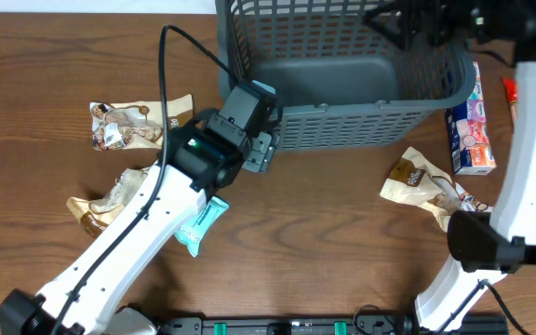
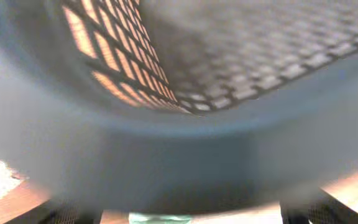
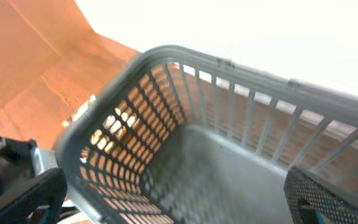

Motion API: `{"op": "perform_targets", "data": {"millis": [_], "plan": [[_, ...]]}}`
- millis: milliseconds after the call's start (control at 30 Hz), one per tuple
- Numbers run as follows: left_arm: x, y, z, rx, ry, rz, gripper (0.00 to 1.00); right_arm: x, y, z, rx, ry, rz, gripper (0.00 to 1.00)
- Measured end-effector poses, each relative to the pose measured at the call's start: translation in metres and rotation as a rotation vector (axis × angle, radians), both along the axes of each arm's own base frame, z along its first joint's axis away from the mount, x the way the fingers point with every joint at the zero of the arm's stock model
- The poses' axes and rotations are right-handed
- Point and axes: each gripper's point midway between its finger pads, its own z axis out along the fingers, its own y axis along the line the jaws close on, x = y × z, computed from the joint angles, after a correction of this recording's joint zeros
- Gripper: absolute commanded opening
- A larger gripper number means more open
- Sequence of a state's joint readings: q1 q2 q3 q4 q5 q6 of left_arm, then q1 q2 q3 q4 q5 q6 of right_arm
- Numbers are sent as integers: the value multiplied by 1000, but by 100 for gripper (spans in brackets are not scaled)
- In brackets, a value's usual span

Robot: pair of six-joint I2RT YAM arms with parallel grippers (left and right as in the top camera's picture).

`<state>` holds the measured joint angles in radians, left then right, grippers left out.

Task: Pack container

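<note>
The container [image 1: 361, 126] is a dark grey-blue slotted basket at the top centre of the table, and its floor is bare. My left gripper [image 1: 266, 147] sits at the basket's front left corner. In the left wrist view its fingers [image 2: 179, 214] are spread wide, with the basket's thick rim [image 2: 179, 155] blurred and very close between them. My right gripper [image 1: 408, 23] hovers over the basket's far right side. In the right wrist view its fingers [image 3: 176, 199] are wide apart and hold nothing, and the basket [image 3: 185, 53] is below.
A teal packet [image 1: 201, 223] lies on the table under my left arm. Two brown snack packets [image 1: 138, 121] [image 1: 105, 200] lie at the left, another [image 1: 426, 186] at the right. A pink and blue box [image 1: 473, 121] stands beside the basket's right wall.
</note>
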<state>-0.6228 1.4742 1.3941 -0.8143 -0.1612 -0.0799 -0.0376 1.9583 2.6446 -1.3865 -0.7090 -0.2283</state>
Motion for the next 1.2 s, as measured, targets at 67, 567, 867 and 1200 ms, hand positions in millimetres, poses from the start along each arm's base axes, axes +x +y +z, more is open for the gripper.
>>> {"op": "perform_targets", "data": {"millis": [67,567,867,1200], "plan": [[-8,6,12,-9,-15,-1,77,-9,-4,15,-13,-28,-33,99],[-75,111,131,-6,-376,196,78,-66,-170,31,-279,12,-666,99],[-96,147,122,142,-344,258,78,-106,-264,29,-325,72,-962,99],[-103,156,114,200,-308,263,78,-104,-318,-25,-334,229,-992,99]]}}
